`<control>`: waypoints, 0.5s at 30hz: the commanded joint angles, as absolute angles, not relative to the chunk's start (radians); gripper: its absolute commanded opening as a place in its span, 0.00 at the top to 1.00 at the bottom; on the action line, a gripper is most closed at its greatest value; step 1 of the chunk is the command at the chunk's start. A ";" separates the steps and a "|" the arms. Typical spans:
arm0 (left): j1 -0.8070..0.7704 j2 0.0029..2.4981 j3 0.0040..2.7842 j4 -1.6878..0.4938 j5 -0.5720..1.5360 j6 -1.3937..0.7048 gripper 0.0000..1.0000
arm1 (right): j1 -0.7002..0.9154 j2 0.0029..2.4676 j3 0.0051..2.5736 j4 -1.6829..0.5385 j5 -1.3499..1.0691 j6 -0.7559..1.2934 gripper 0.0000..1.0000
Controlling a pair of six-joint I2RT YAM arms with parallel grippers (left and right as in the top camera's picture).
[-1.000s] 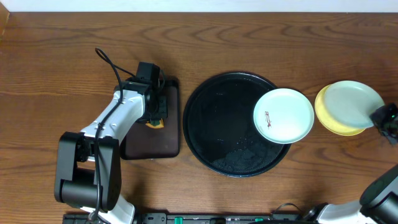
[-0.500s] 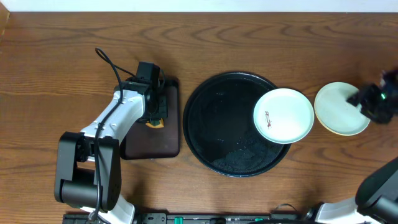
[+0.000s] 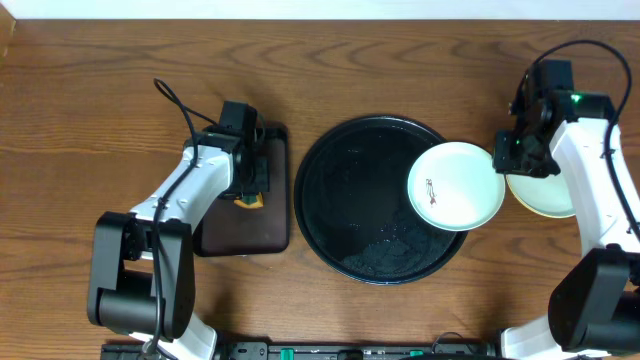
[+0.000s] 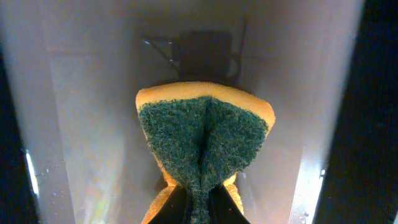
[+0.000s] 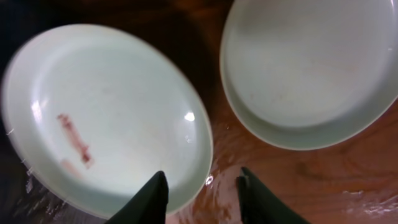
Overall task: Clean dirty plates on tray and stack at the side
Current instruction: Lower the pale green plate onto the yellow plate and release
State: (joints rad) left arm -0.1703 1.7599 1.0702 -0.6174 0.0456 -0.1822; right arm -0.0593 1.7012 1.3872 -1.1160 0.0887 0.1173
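A mint-white dirty plate (image 3: 455,185) with a reddish smear (image 5: 74,140) lies on the right side of the round black tray (image 3: 350,200). My right gripper (image 3: 507,157) (image 5: 202,193) hangs open at that plate's right rim. One finger is over the plate (image 5: 106,118) and the other over the wet wood. To its right a mint plate (image 5: 311,68) rests on a pale yellow one (image 3: 540,195), partly hidden by the right arm. My left gripper (image 3: 250,188) (image 4: 199,210) is shut on a green and yellow sponge (image 4: 205,137).
A smaller rectangular dark tray (image 3: 230,235) lies left of the round tray, under the left gripper and sponge. Water films the round tray's lower part (image 3: 385,250). The right arm (image 3: 590,170) crosses above the stacked plates.
My right gripper let go of the mint plate on the yellow one, then swung up and left to the rim of the plate on the tray. The left arm stayed still.
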 commanded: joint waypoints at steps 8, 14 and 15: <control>-0.169 1.767 1.049 -0.603 0.033 -0.173 0.91 | -0.062 1.704 1.181 -0.931 0.131 0.142 0.80; -0.169 1.767 1.049 -0.599 0.033 -0.173 0.91 | -0.080 1.704 1.139 -0.885 0.131 0.146 0.84; -0.169 1.767 1.049 -0.599 0.033 -0.173 0.91 | -0.083 1.704 1.139 -0.886 0.131 0.146 0.87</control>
